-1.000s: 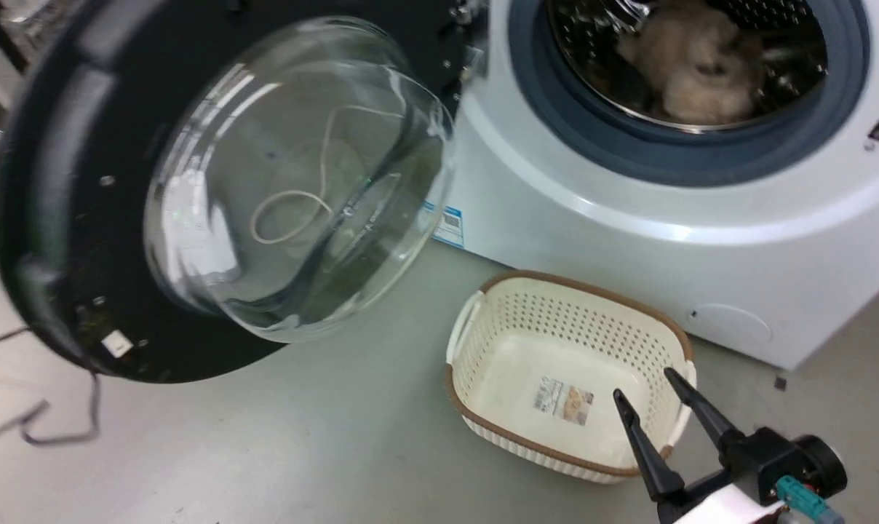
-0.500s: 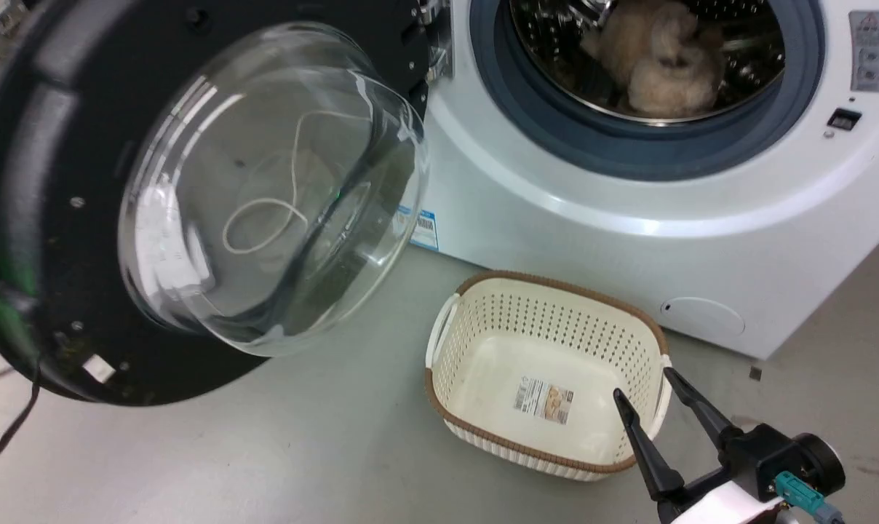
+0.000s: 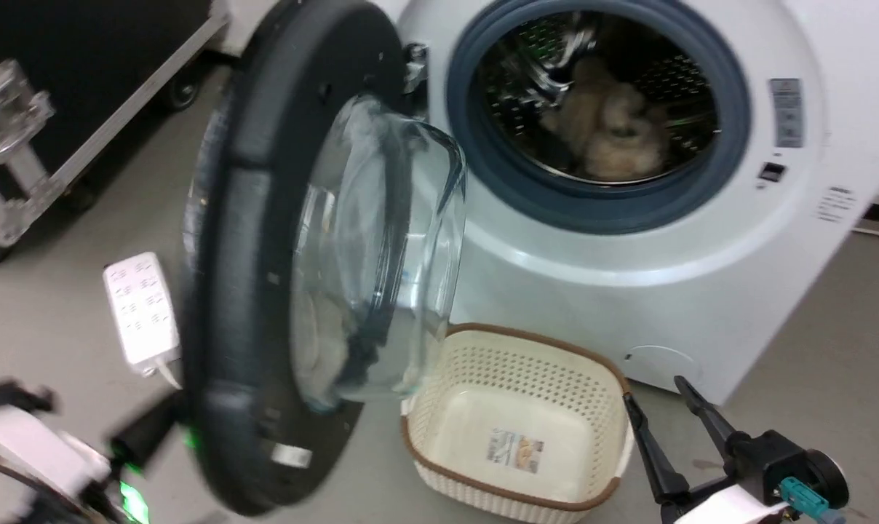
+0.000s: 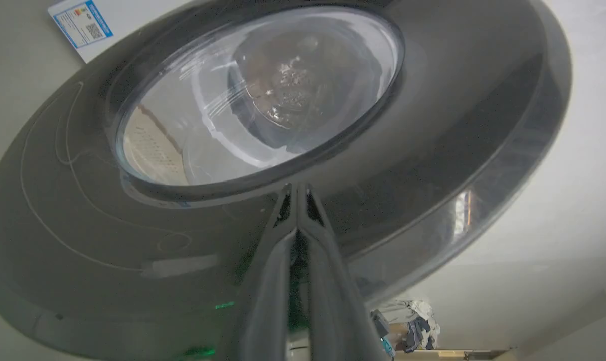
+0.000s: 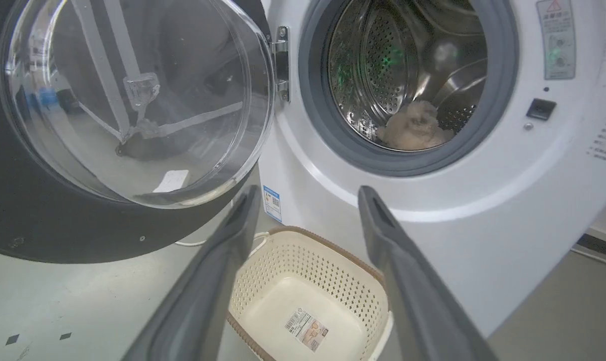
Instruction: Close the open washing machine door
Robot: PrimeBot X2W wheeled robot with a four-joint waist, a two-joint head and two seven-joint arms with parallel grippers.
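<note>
The washing machine door (image 3: pixel 243 218), a black disc with a bulging glass bowl, stands about half swung, nearly edge-on in the head view. The white washing machine (image 3: pixel 556 291) shows its open drum and grey gasket behind it. My left gripper (image 3: pixel 170 415) sits blurred at the lower left, behind the door. In the left wrist view the left gripper (image 4: pixel 297 188) is shut, its tips against the door's (image 4: pixel 433 125) glossy outer face just below the glass. My right gripper (image 3: pixel 654 393) hangs open over the floor by the basket, holding nothing. The right wrist view shows the right gripper (image 5: pixel 308 193), the door (image 5: pixel 32 225) and the machine (image 5: pixel 483 225).
A cream perforated basket (image 3: pixel 512 349) stands on the floor under the door's swing, close to the machine's front. A fluffy beige item (image 3: pixel 607 138) lies in the drum. A white power strip (image 3: pixel 141 309) lies left of the door; a black wheeled case (image 3: pixel 83 58) is far left.
The door has swung from wide open to about halfway toward the machine. The head view has shifted, and my left gripper now appears at the lower left. The right gripper has barely moved.
</note>
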